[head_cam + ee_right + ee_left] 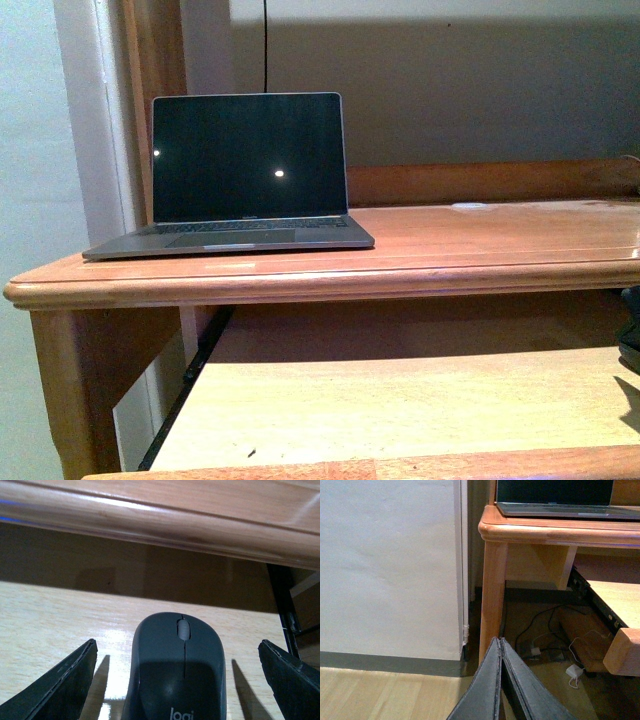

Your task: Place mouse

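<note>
The mouse [177,670] lies flat on the pale pull-out shelf [50,615] under the wooden desk's [480,250] front edge, with its scroll wheel toward the far side. The right gripper [177,644] is spread wide around it, with a finger on each side and neither touching it. The left gripper [500,641] is pressed closed on nothing, hanging low near the desk's left leg [492,590]. An open laptop [240,170] with a dark screen sits on the desktop's left part.

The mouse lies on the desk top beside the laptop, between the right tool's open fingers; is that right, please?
No: the mouse lies on the pull-out shelf beneath the desk top, not beside the laptop. The right wrist view shows it, between the right tool's open fingers.
</note>
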`<state>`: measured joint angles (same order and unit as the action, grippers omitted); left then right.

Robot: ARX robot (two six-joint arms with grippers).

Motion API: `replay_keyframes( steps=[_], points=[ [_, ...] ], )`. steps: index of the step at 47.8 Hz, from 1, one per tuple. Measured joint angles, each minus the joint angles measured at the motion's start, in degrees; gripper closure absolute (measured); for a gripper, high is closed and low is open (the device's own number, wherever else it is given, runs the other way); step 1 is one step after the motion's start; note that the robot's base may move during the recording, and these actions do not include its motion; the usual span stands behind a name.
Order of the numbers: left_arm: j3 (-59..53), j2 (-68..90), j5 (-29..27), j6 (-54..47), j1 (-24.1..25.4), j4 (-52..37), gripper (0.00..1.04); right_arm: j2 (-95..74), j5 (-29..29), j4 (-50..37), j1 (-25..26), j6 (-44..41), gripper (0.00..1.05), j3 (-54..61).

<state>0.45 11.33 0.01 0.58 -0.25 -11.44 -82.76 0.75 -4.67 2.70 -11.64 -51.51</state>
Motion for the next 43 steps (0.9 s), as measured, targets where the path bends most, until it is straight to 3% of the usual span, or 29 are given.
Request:
replay_keyframes(
  steps=[6,11,23,34,39,43],
  points=[
    [0.0,-1.86,0.0,0.0,0.0,1.92,1.02,-0.44,-0.31,-0.17,0.96,-1.7,0.07,1.05],
    [0.02,-8.68,0.0,-0.02,0.0,10.36,1.02,-1.49,-0.92,-0.17,1.2,-2.21,0.07,1.57],
    [0.02,-10.97,0.0,-0.02,0.0,11.32,1.02,-3.76,0.63,-1.77,0.7,-2.8,0.07,1.66],
    [0.02,-10.97,0.0,-0.02,0.0,11.37,1.02,-3.85,0.02,-0.42,0.26,-0.72,0.45,0.85],
    [0.02,-10.97,0.0,0.02,0.0,11.37,1.01,-1.64,-0.63,1.81,0.0,-0.35,0.49,0.83],
    [0.02,-10.97,0.0,0.0,0.0,11.37,0.86,1.99,-2.38,5.07,-1.09,0.26,0.49,0.79]
  ],
)
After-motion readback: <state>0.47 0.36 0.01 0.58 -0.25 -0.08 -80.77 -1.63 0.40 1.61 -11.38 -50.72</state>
